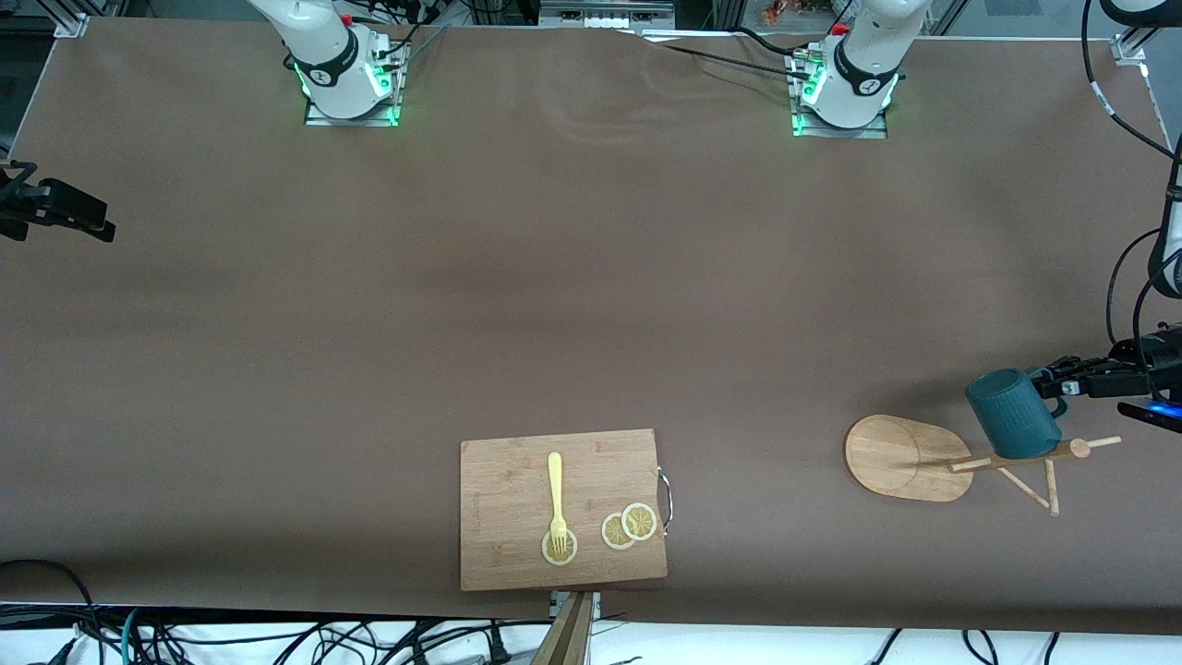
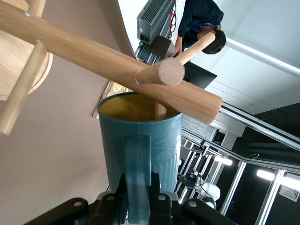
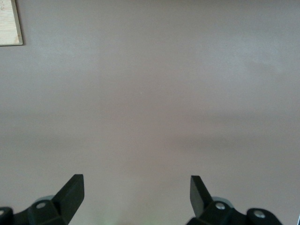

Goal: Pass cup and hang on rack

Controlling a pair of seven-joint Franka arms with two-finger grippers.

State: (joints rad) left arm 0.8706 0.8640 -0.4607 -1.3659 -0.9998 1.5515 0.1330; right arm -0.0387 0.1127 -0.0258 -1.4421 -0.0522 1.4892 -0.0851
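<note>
The dark teal cup (image 1: 1013,414) is held in the air against the top of the bamboo rack (image 1: 910,457), which stands toward the left arm's end of the table. My left gripper (image 1: 1053,386) is shut on the cup's handle. In the left wrist view my left gripper (image 2: 139,197) clamps the handle, and the cup (image 2: 140,136) has its yellowish mouth against the rack's post (image 2: 93,56). A thin peg (image 2: 161,110) reaches into the mouth. My right gripper (image 1: 55,208) waits at the right arm's end of the table. In the right wrist view my right gripper (image 3: 137,187) is open and empty over bare table.
A rectangular wooden cutting board (image 1: 563,510) lies near the front camera's edge with a yellow fork (image 1: 556,503) and lemon slices (image 1: 628,526) on it. Its corner shows in the right wrist view (image 3: 9,23). The brown table (image 1: 554,277) is bare between the arms.
</note>
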